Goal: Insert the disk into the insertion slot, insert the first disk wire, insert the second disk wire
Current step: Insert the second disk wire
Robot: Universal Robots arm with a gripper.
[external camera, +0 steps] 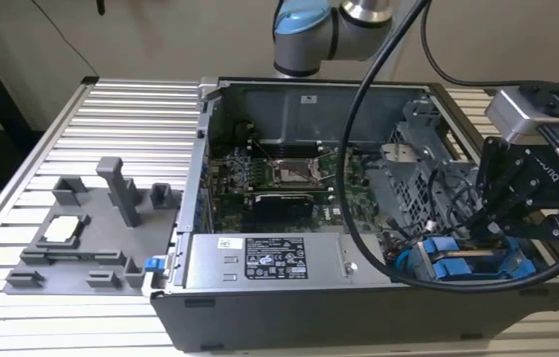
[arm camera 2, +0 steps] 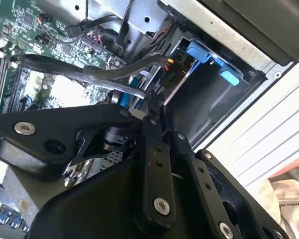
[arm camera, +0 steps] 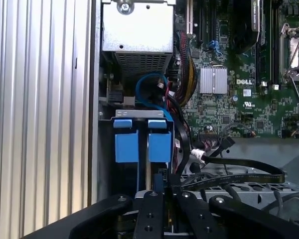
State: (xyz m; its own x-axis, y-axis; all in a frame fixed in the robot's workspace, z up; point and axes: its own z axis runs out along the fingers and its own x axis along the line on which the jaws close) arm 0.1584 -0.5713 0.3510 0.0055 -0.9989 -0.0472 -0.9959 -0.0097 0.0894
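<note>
My gripper (external camera: 488, 236) hangs over the insertion slot (external camera: 473, 264) at the case's near corner, on the exterior view's right. Fingers (arm camera 2: 152, 117) pressed together, pinching a black wire (arm camera 2: 134, 69). The disk (arm camera: 148, 169) appears seated edge-up in the slot; wire insertion remains incomplete.

Open computer case (external camera: 290, 327): one, lying on one slatted aluminium table (external camera: 131, 111).
Silver labelled power-supply box (external camera: 265, 260): one.
Green motherboard (external camera: 259, 175): one.
Perforated grey metal cage (external camera: 413, 167): one.
Blue plastic tabs at the drive bay: two, side by side (arm camera: 125, 140) (arm camera: 159, 140).
Grey fixture tray (external camera: 86, 238): one, at 9 o'clock of the case.
Robot arm (external camera: 329, 30): one.
Gripper (external camera: 488, 223): one.
</note>
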